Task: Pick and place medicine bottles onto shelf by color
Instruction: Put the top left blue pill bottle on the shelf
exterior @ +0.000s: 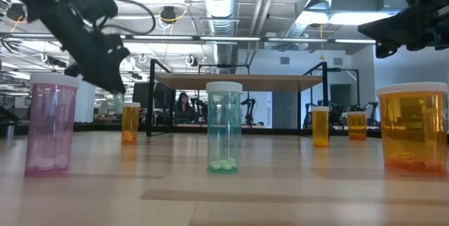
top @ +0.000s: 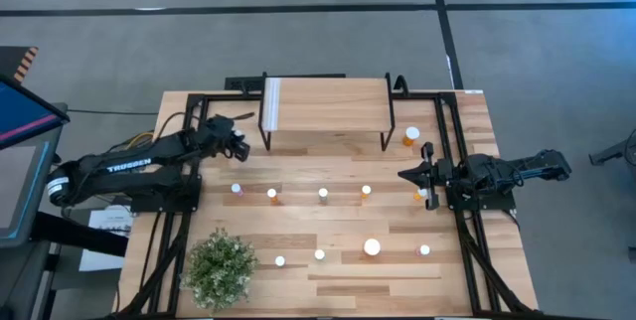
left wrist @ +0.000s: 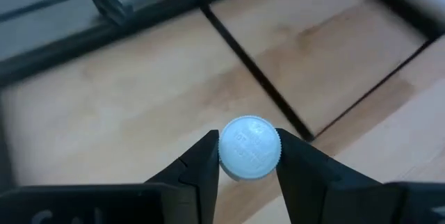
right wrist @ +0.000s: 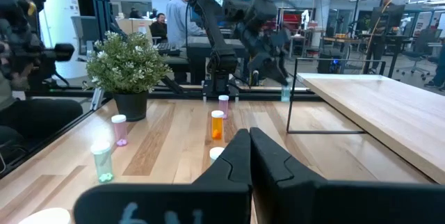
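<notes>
The right gripper [right wrist: 249, 156] fills the foreground with its two dark fingers pressed together above a wooden table [right wrist: 174, 130]. Beyond it stand an orange bottle [right wrist: 217, 124], a pink bottle [right wrist: 119, 129] and a pale blue-green bottle [right wrist: 103, 162]. A bushy potted plant [right wrist: 128, 71] sits near the table's far edge. The wooden shelf [right wrist: 375, 109] stands beside the gripper. The left arm [right wrist: 240, 15] reaches toward the shelf's far end. People [right wrist: 182, 12] stand in the room behind.

table [top: 328, 285] | carries: shelf [top: 328, 111], medicine bottles [top: 323, 194], plant [top: 219, 268]

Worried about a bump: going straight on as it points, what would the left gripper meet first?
Likely the bare tabletop beside the shelf leg; the bottle in the left gripper would touch first, though depth is unclear.
</notes>
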Tool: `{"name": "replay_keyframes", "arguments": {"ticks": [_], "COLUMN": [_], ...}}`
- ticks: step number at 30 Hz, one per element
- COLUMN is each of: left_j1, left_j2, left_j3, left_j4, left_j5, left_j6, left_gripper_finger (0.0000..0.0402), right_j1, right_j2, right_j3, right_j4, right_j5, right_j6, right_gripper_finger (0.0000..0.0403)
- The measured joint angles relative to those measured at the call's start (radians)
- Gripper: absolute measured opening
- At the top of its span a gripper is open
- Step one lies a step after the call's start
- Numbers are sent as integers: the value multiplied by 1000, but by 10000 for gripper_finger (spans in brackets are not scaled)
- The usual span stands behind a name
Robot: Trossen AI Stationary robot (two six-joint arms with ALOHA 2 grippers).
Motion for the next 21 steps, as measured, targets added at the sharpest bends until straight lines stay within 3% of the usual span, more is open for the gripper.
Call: {"name": "replay_keyframes", "arguments": {"ticks": [10, 21], "left_j1": [-1, -3], "left_j2": [32, 324], "left_j3": [339, 723], "left_j4": [-195, -282], "left_j5": [-12, -10], "left_j6": [85, 253], "left_gripper_finger": [110, 110], "right_j1": [0, 0], "right_j2": [0, 0], "right_j3": [0, 0], "right_j4": [0, 0], "right_j5": [0, 0], "right_j6": [0, 0], "right_gripper_finger": [13, 13]}}
